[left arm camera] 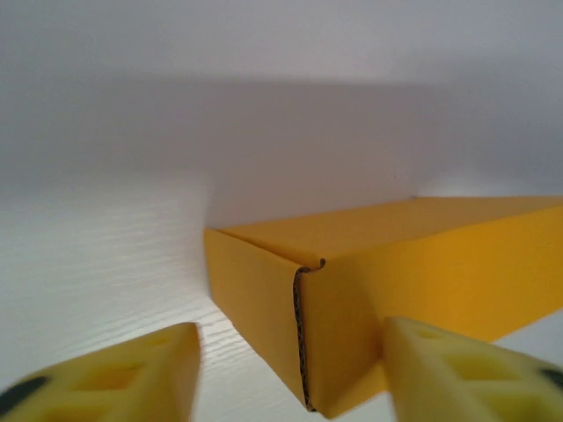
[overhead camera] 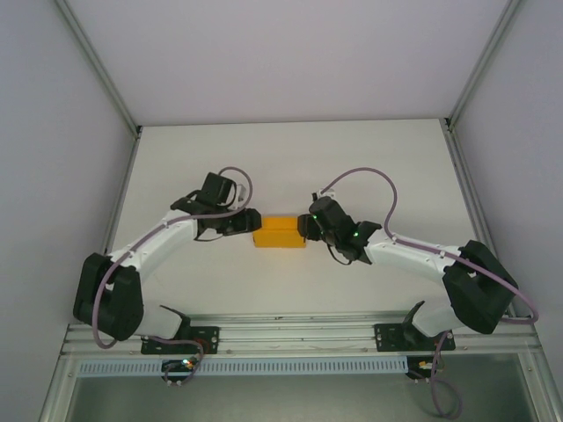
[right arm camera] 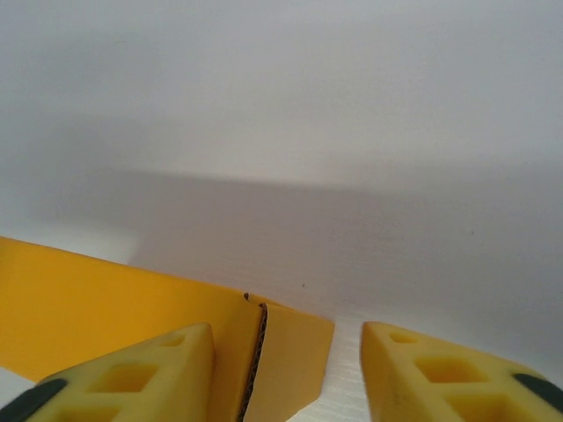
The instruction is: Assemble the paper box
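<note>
Handling the paper box [overhead camera: 279,233] should ask little of you: it looks like thin orange card folded into a small closed oblong. Judge it light, fairly stiff along its creased edges and easy to dent on its broad faces. Its smooth skin may slide on the white surface [overhead camera: 264,158]. It lies flat near the middle of that surface, with its long axis running from 9 to 3 o'clock.

Take hold across the short ends or over a folded corner, where the folds stiffen it, and squeeze gently.

The left end effector [left arm camera: 290,374] sits at the 9 o'clock end, jaws partly apart and straddling a corner. One finger [left arm camera: 114,378] stands clear of the card, so it grips nothing. The right end effector [right arm camera: 286,374] sits at the 3 o'clock end, likewise partly open. Its outer finger [right arm camera: 457,369] is apart from the box, and it holds nothing.

You count one box, two end effectors and two arms.
</note>
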You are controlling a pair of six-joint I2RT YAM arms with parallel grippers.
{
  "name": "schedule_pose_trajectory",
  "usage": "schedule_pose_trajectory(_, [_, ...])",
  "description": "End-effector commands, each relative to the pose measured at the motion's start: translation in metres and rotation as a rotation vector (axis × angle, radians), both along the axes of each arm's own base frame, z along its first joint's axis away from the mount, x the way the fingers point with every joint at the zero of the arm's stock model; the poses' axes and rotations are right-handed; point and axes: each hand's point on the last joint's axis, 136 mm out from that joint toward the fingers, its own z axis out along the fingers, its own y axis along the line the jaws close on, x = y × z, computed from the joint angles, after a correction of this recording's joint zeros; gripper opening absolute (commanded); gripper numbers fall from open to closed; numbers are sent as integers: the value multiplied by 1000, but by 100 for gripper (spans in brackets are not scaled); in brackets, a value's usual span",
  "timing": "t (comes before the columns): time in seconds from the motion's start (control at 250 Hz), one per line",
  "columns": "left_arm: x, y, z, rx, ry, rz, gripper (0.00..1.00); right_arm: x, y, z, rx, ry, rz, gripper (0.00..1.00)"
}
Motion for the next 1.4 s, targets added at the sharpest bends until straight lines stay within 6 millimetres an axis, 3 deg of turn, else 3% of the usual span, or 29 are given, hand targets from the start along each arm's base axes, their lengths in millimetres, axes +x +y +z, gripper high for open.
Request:
schedule_pose_trajectory(0.0, [-7, 4, -25, -39, 59, 29, 46, -29, -29, -62, -131, 165, -13, 42])
schedule_pose_trajectory(0.096, [-19, 2, -43, -85, 81, 12, 45, -34, -24, -75, -47, 188, 15, 32])
schedule_pose_trajectory(0.291, [-39, 15, -79, -61, 108, 40, 20, -46, -17, -90, 112, 198, 27, 11])
schedule_pose_trajectory(0.455, [-50, 22, -96, -8, 91, 48, 13, -54, -26, -95, 120, 187, 16, 6])
schedule_pose_trajectory(0.579, [-48, 19, -89, 32, 48, 33, 21, -50, -21, -76, 96, 146, 69, 17])
schedule_pose_trajectory(0.643, [-42, 17, -78, 44, 23, 27, 26, -43, -14, -61, 56, 128, 117, 28])
schedule_pose_trajectory(0.719, [-30, 16, -60, 61, -16, 22, 50, -31, -8, -26, 30, 65, 159, 43])
schedule_pose_trajectory(0.803, [-17, 12, -36, 75, -65, 10, 72, -17, -8, 0, 7, 31, 161, 47])
schedule_pose_trajectory(0.902, [0, 7, -2, 75, -148, -3, 100, -1, -4, 27, 17, 1, 190, 64])
schedule_pose_trajectory(0.982, [14, 4, 27, 73, -223, -16, 100, 3, 9, 48, 22, -46, 300, 84])
schedule_pose_trajectory(1.002, [16, 3, 34, 74, -240, -18, 100, 3, 12, 52, 15, -58, 337, 97])
schedule_pose_trajectory(1.014, [18, 4, 38, 74, -248, -16, 100, 3, 15, 55, 7, -66, 362, 100])
schedule_pose_trajectory(1.106, [29, 10, 64, 91, -303, 1, 100, -11, 33, 70, -82, -139, 637, 100])
schedule_pose_trajectory(1.114, [30, 10, 65, 94, -306, 3, 100, -13, 35, 63, -103, -125, 677, 100])
schedule_pose_trajectory(1.21, [37, 34, 72, 129, -332, 80, 100, -25, 42, 56, -235, -154, 930, 100])
schedule_pose_trajectory(1.286, [35, 61, 62, 174, -313, 165, 100, -23, 41, 42, -358, -152, 1057, 100])
schedule_pose_trajectory(1.306, [37, 76, 58, 196, -302, 212, 100, -22, 41, 38, -385, -147, 1086, 100])
schedule_pose_trajectory(1.394, [23, 113, 37, 259, -248, 318, 100, -13, 38, 18, -514, -96, 1157, 100])
